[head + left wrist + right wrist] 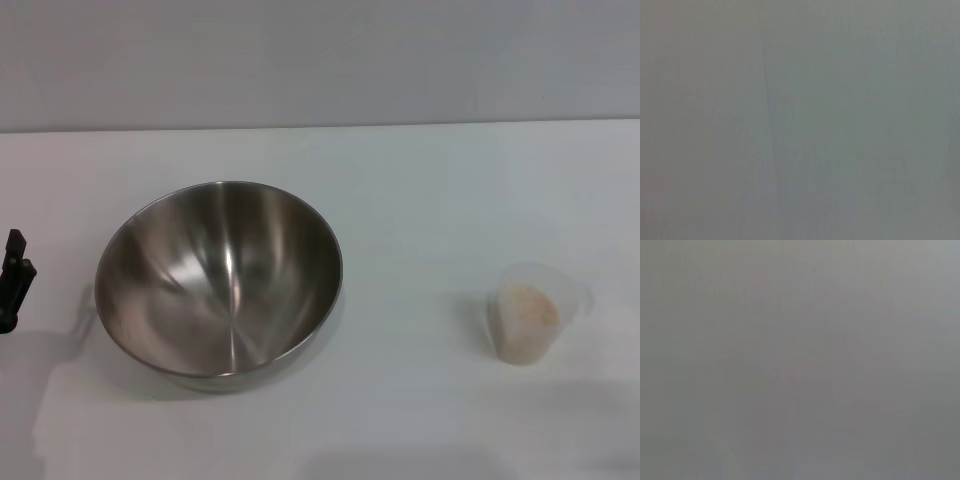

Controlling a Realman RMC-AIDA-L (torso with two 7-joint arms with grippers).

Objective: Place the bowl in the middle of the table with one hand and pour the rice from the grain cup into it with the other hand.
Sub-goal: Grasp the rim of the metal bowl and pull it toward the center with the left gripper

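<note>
A large stainless-steel bowl (220, 282) sits empty on the white table (420, 190), left of the middle in the head view. A small translucent grain cup (533, 312) stands at the right, holding off-white rice (531, 305). My left gripper (14, 282) shows only as black fingertips at the far left edge, apart from the bowl's left rim. My right gripper is out of view. Both wrist views show only a plain grey surface.
The table's far edge meets a pale wall (320, 60) at the back. Bare tabletop lies between the bowl and the cup.
</note>
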